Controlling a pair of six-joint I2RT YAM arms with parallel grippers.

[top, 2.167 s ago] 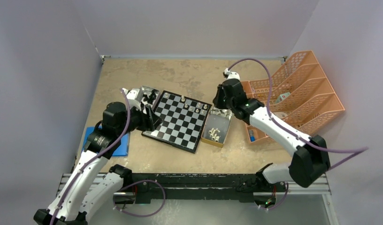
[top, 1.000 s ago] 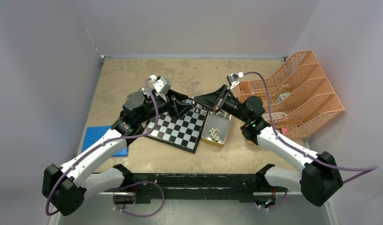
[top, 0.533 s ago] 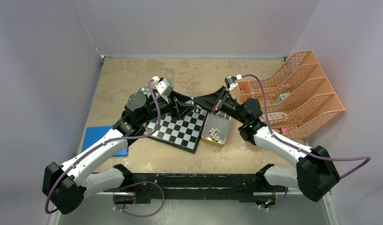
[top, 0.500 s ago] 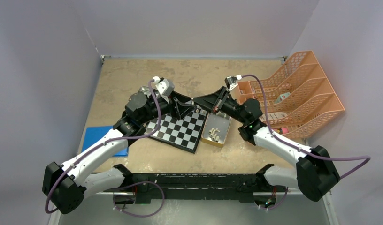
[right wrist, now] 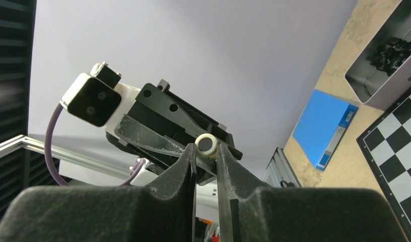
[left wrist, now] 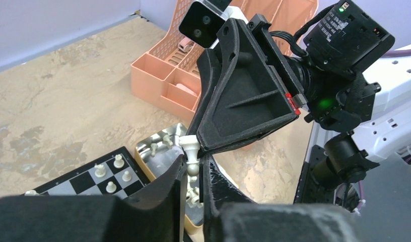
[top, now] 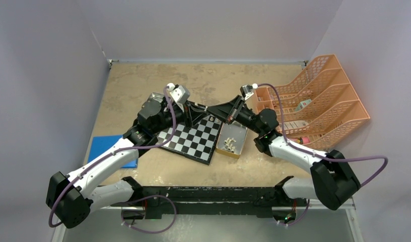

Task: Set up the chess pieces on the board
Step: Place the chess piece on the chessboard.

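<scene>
**Top view.** My left gripper (top: 200,112) and right gripper (top: 214,109) meet tip to tip in the air over the far edge of the board (top: 193,141), near the metal tray (top: 226,153). Whatever sits between the tips is too small to tell here.

**Left wrist view.** A cream piece (left wrist: 192,159) stands between my left fingers (left wrist: 179,176), which are closed narrowly on its lower body. The right gripper's tips sit on its flared upper end. Below, four placed pieces (left wrist: 112,187) stand on the board's corner squares. My arms cover that corner in the top view.

**Right wrist view.** My right fingers (right wrist: 189,160) are pinched on the round end of the same piece, with the left gripper directly behind it. This view alone confirms the right-hand hold. It also shows the black pieces (right wrist: 395,50) lying in a second tray (right wrist: 367,85) beside the board.

**Risk.** I judge this to be a mid-air handover, with both grippers clamped at once.
- **Early release:** if one side lets go before the other is secure, the piece could drop.
- **Pulling while both hold:** if either arm pulls now, the piece could twist out.
- **Consequence:** it would fall onto the board and could topple the placed pieces, or land in the metal tray.
- **Short hold:** each grip covers only a short end of the piece, so a slip looks plausible.
</scene>
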